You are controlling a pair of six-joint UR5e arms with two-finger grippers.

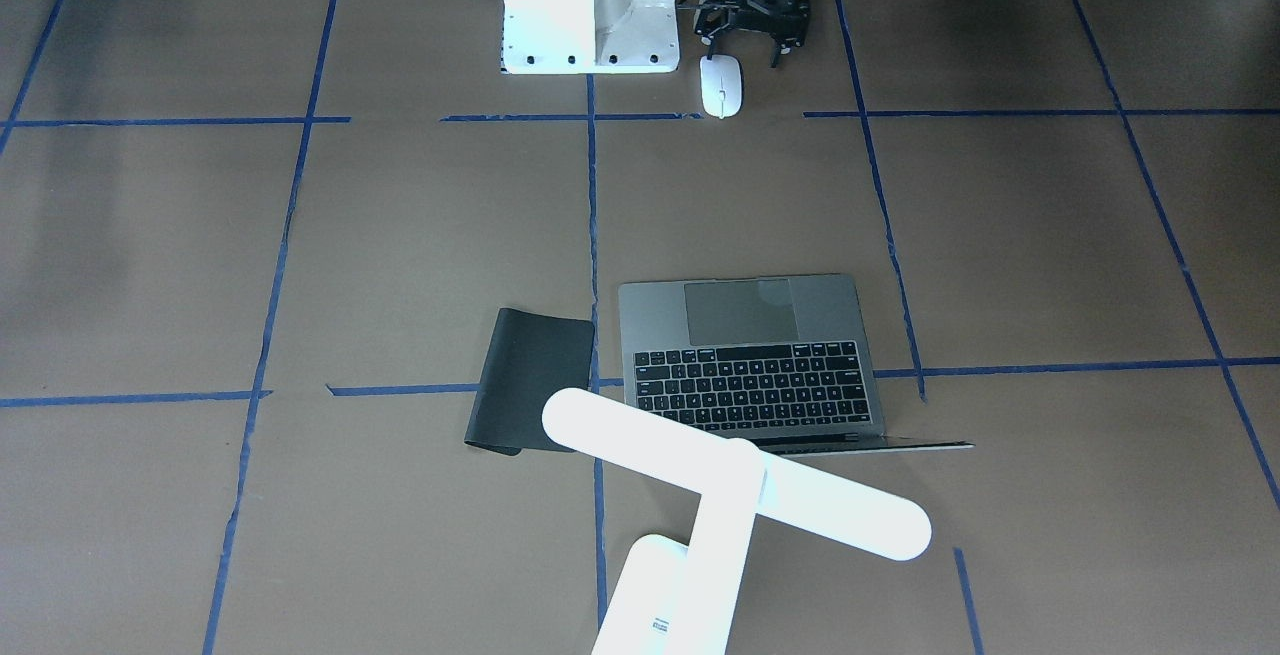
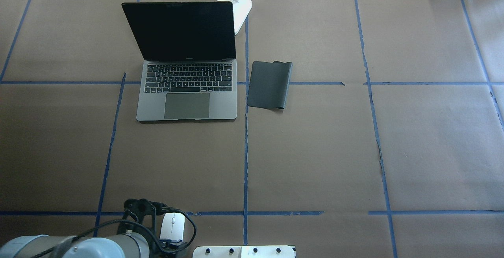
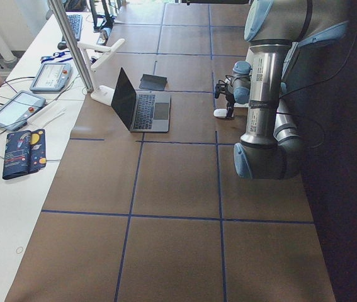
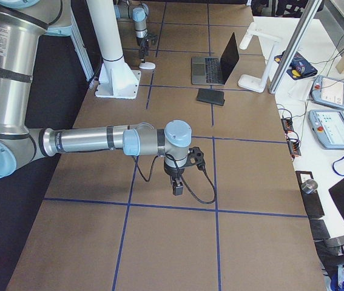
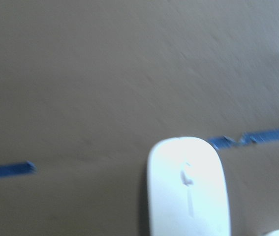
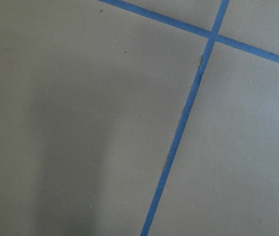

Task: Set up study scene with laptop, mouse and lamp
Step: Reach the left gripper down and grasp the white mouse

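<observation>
Judging the mouse (image 1: 721, 85), which lies on the worktop (image 1: 1000, 235) near the robot's base just beside my wide-spread left gripper (image 1: 745, 43), as light, glossy and slippery, I would pinch its long sides.

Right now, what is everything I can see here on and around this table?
laptop: one, grey, open, on the table's far side from the robot
mouse: one, white, near the robot's base
lamp: one, white, behind the laptop
pad: one, black, beside the laptop, not touching it
pedestal: one, white, bolted at the robot's edge
tape lines: several, blue, a grid across the brown table
pouch: one, dark and patterned, on the side bench
left gripper: one, black, open, right by the mouse
right gripper: one, black, above bare table; open or shut unclear
</observation>
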